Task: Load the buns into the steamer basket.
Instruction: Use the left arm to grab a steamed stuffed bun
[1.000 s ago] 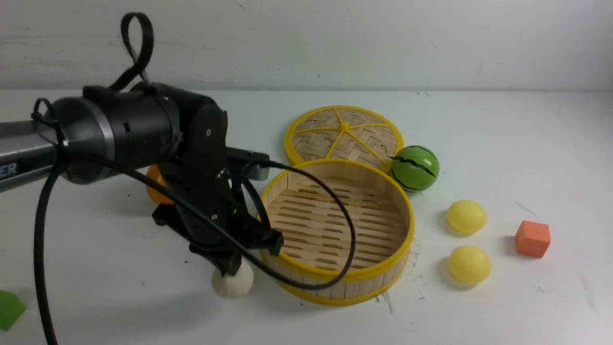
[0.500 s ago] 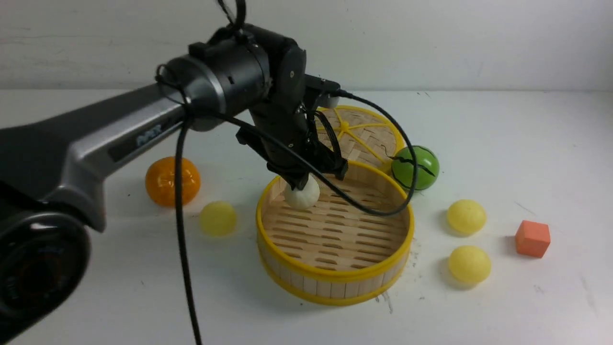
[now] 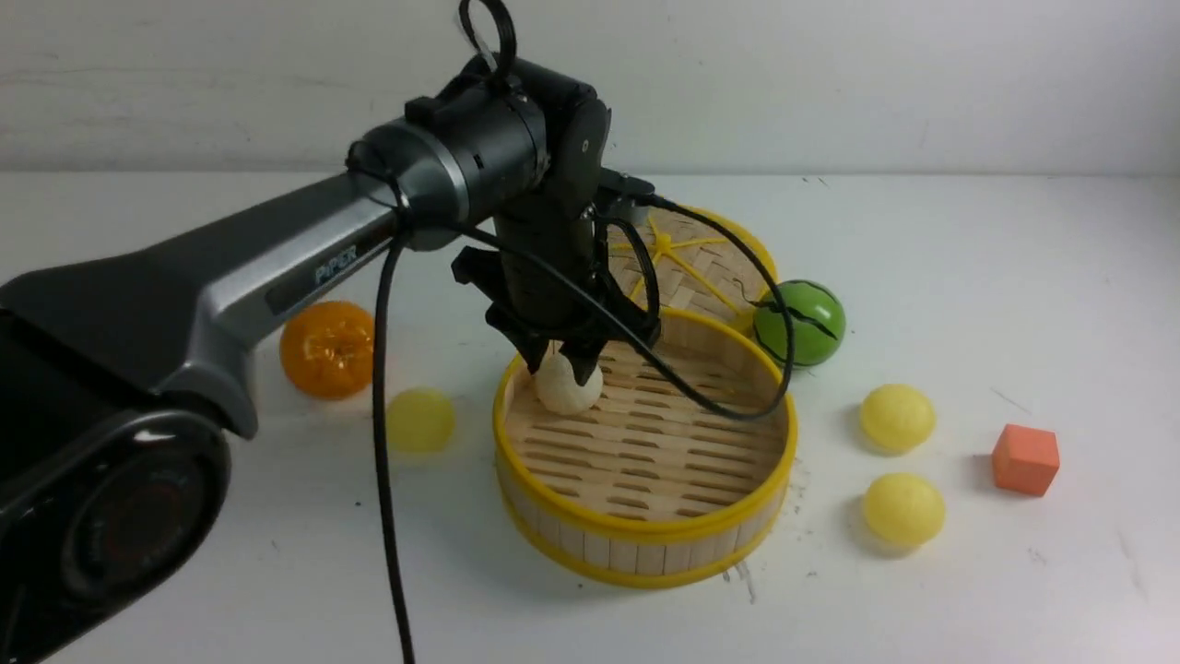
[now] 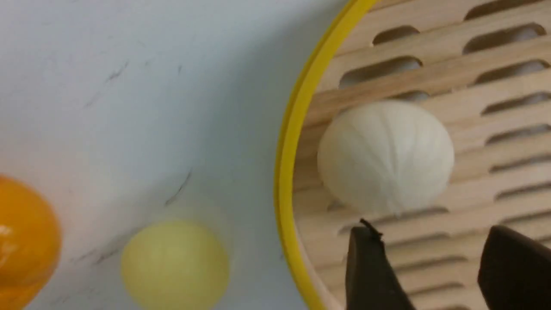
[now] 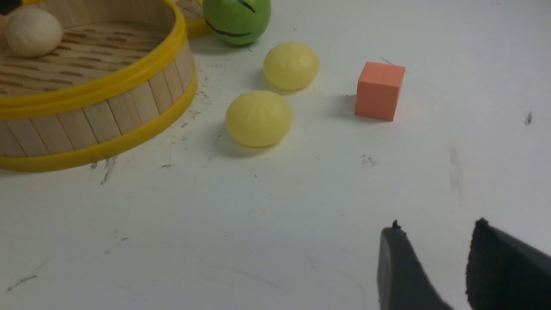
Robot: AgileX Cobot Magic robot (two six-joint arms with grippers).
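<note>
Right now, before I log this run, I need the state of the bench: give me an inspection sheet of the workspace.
Surface: white table, scuffed with dark marks.
Job's things: white bun lies on the floor of the basket; three yellow buns are out on the table, one to its left, two to its right.
Clutter: lid, green ball, orange, cube.
Grippers: left gripper open over the white bun; right gripper open over bare table.
Cables: black cable from the left arm loops over the basket.
Surroundings: plain pale wall.
</note>
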